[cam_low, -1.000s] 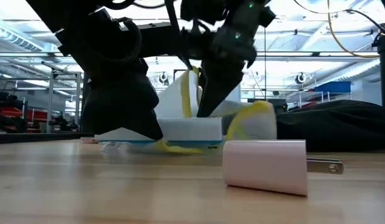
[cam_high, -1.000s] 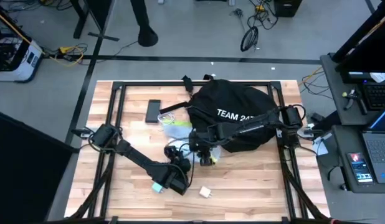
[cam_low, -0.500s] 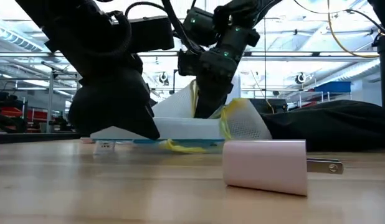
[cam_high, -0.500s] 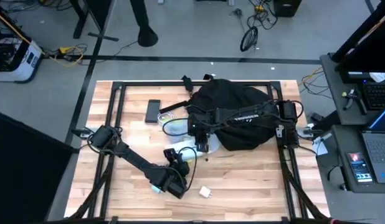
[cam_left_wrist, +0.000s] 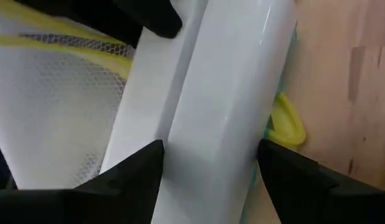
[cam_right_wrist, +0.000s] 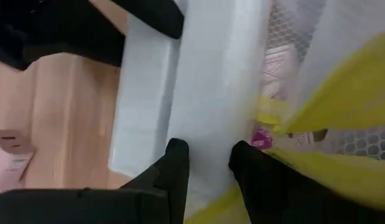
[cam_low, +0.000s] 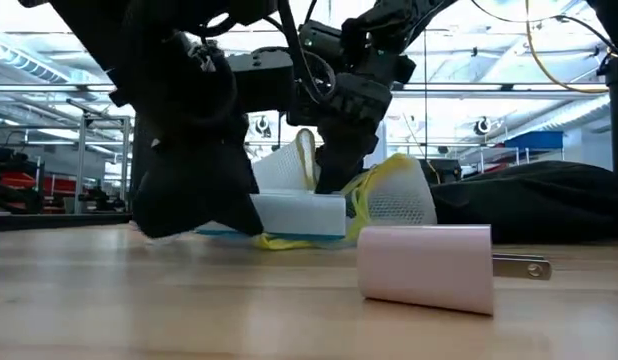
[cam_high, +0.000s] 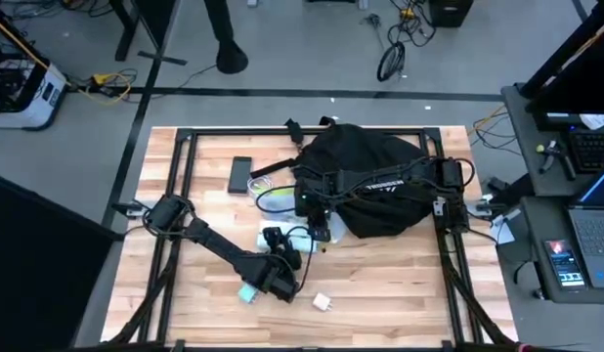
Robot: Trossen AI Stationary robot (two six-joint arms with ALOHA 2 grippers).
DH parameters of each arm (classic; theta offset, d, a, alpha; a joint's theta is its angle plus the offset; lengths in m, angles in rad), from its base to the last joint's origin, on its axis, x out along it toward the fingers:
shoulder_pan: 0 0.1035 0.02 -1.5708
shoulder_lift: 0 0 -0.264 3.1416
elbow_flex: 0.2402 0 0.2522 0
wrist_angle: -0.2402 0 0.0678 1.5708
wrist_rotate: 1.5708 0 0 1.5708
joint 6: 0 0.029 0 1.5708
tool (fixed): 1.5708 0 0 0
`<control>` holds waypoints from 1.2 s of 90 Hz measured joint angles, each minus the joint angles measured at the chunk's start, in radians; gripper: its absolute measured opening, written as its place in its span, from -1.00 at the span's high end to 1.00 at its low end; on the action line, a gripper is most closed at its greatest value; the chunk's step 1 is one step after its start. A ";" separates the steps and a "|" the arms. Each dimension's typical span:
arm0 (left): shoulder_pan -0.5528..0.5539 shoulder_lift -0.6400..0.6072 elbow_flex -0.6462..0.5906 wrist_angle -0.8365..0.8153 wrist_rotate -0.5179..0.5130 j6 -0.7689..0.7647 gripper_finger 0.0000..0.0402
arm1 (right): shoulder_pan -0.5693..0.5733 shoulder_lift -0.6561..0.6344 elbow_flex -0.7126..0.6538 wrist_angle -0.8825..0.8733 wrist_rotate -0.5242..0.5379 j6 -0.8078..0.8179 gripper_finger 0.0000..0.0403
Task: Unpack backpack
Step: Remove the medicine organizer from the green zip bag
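Still on the table, left tool (cam_high: 282, 262) and right tool (cam_high: 317, 227) both clamp white box (cam_low: 294, 213).

Wooden table (cam_high: 380, 284) holds backpack (cam_high: 375, 181), phone (cam_high: 240, 175) (dark), charger (cam_high: 323, 303).

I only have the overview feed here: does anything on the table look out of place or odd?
Yes: both grippers are on one item. The left gripper and the right gripper each straddle the white box lying with the yellow-trimmed mesh pouch, beside the backpack. A pink charger lies tipped on its side nearby.
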 joint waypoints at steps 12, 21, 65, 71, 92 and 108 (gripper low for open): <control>0.000 0.004 0.002 0.000 -0.058 0.091 -0.18 | 0.001 0.001 -0.001 -0.011 -0.056 -0.011 0.46; 0.000 0.009 0.024 -0.008 -0.093 0.159 -0.18 | 0.004 0.001 -0.002 -0.020 -0.074 -0.019 0.46; -0.008 0.011 0.154 -0.009 -0.199 0.374 -0.18 | 0.014 0.009 -0.007 -0.139 -0.186 -0.133 0.46; -0.013 0.001 0.179 -0.003 -0.232 0.410 -0.18 | 0.016 0.009 -0.007 -0.140 -0.199 -0.147 0.46; -0.010 -0.002 0.257 0.020 -0.258 0.473 -0.18 | 0.024 0.013 -0.005 -0.085 -0.250 -0.166 0.46; 0.014 -0.006 0.257 0.013 -0.074 0.452 -0.18 | 0.025 0.012 -0.004 -0.077 -0.235 -0.167 0.46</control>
